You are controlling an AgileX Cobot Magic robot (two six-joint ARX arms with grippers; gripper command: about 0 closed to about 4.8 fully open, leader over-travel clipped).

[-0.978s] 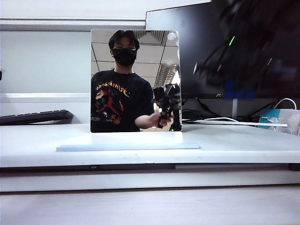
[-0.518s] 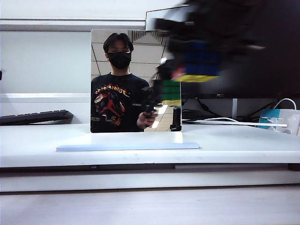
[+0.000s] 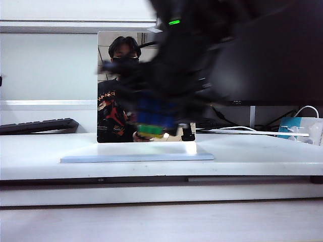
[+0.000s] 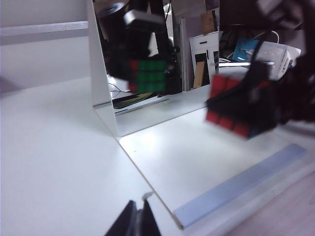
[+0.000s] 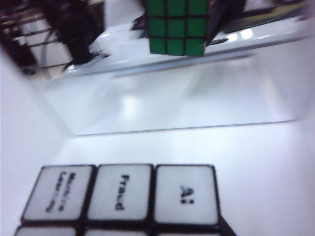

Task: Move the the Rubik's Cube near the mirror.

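Right gripper [image 3: 154,118] is seen clamped on the Rubik's Cube [image 3: 151,117], blue face toward the exterior camera, a green/yellow strip along its lower edge; heavy motion blur on the whole arm. Cube is held in the air just in front of the mirror [image 3: 113,91], above the mirror's pale-blue base [image 3: 101,158], not touching the white table [image 3: 262,156]. In the left wrist view the cube [image 4: 236,110] shows red stickers and its green face is reflected in the mirror [image 4: 147,78]. In the right wrist view a white face with printed stickers [image 5: 120,194] fills the near edge, and the mirror [image 5: 197,98] repeats the green reflection. Left gripper [image 4: 140,223] is parked low over the table, away from the cube, fingers pressed together on nothing. Black monitor [image 3: 272,60] stands behind, keyboard [image 3: 38,125] far left
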